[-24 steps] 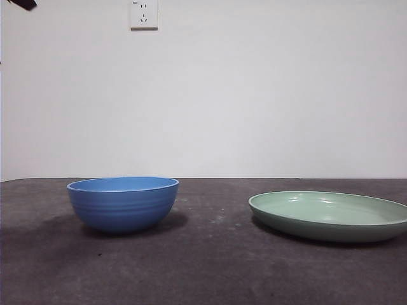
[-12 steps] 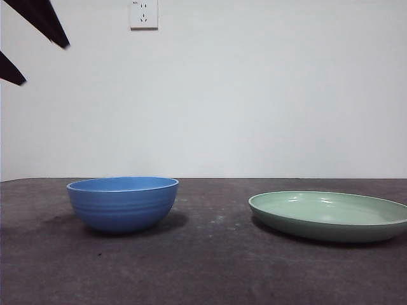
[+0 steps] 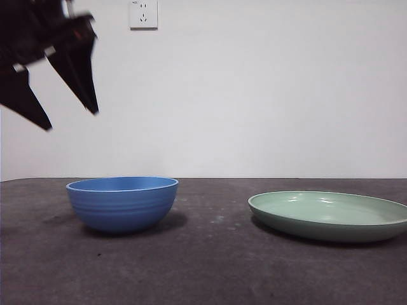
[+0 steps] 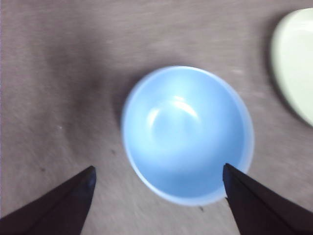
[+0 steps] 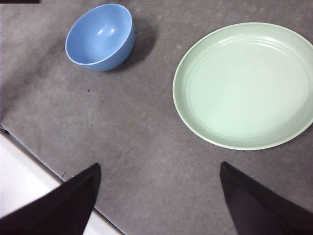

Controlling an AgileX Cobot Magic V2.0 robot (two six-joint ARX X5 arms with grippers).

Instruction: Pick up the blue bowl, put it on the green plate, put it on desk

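Left wrist view gives you the clearest read: your left gripper [image 4: 159, 196] has its jaws spread wide, empty, touching nothing, and the blue bowl [image 4: 188, 133] sits between the two tips as seen from above. In the front view that same gripper [image 3: 70, 121] hangs high, above and a little to the outer side of the bowl [image 3: 122, 203], well clear of the rim.

The bowl stands upright on the desk [image 3: 203, 267], apart from the green plate [image 3: 329, 216]. You should expect it to be rigid and fairly light, with a smooth, probably slippery surface; the faint ridges on the outside wall may help a little. Its width looks clearly greater than your jaw spread, so taking the wall at the rim, one jaw inside and one outside, seems the safer hold.

Your right gripper [image 5: 156, 196] waits, also open and empty, looking down on bowl [image 5: 100, 36] and plate [image 5: 244, 84].
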